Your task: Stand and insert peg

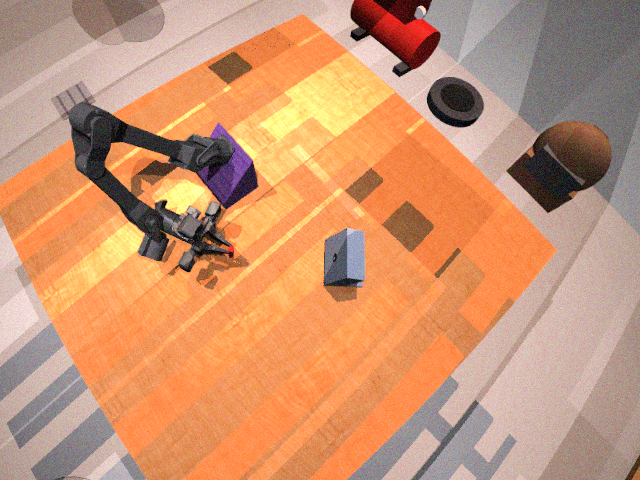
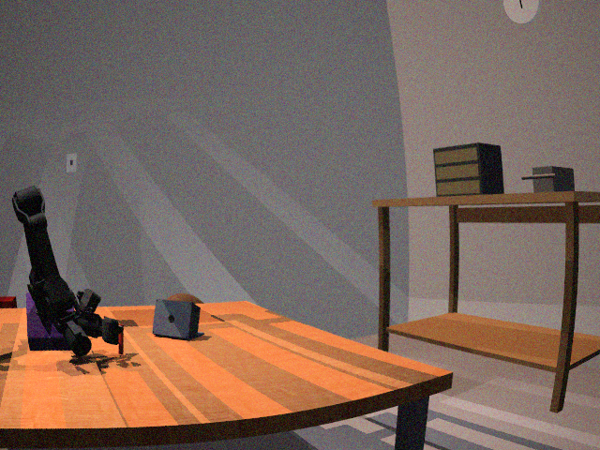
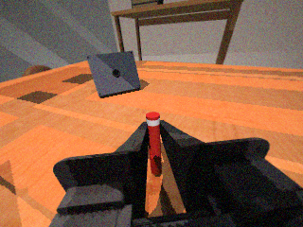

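The end effector (image 1: 230,249) (image 2: 120,329) (image 3: 152,124) is pinching the red peg (image 1: 231,251) (image 2: 121,341) (image 3: 154,147), which is standing upright, white-banded end up, at six o'clock in the wrist view. Farther off, toward eleven o'clock, the blue-gray block (image 1: 351,255) (image 2: 173,320) (image 3: 114,78) is sitting on the table (image 1: 248,372) (image 2: 271,382) (image 3: 227,109), its hole (image 1: 334,257) (image 2: 171,318) (image 3: 116,73) showing.

In the wrist view the hand's dark fingers cover the sides of the red peg (image 3: 154,142) — its lower end is murky, and whether it touches the table (image 3: 227,113) cannot be told. The hole (image 3: 116,73) (image 2: 171,318) shows only as a dark spot, its depth hidden. The exterior view's top edge crops the wall clock (image 2: 521,9) — and the arm partly hides the purple block (image 2: 43,331).
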You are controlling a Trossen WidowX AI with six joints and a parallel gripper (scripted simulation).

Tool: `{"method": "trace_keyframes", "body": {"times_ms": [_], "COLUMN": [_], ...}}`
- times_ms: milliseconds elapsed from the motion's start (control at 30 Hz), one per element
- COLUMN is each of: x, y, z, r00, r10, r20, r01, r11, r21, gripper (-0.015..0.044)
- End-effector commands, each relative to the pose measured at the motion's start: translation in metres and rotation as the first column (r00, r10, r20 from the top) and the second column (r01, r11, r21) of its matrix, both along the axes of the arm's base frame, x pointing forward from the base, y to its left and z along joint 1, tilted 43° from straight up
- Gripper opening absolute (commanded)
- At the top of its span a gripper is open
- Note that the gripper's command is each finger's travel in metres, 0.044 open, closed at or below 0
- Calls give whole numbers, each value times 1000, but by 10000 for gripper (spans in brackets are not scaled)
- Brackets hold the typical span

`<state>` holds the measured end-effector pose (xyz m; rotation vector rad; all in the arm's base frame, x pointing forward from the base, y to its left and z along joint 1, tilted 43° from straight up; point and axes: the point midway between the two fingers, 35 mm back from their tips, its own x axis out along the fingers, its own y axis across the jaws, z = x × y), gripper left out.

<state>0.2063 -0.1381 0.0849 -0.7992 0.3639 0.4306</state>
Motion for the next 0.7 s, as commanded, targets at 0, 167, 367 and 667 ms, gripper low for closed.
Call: {"method": "trace_keyframes", "body": {"times_ms": [0, 167, 367, 667], "x": [-1, -2, -2, -3], "y": [0, -1, -3, -3], "z": [1, 1, -2, -2], "r00": [1000, 1000, 1000, 1000], "r10": [-5, -5, -8, -10], "r20": [-3, -3, -5, -5], "r01": [5, 5, 9, 10], "r11": [1000, 1000, 1000, 1000], "r21": [-2, 1, 8, 16], "gripper": [49, 49, 49, 49]}}
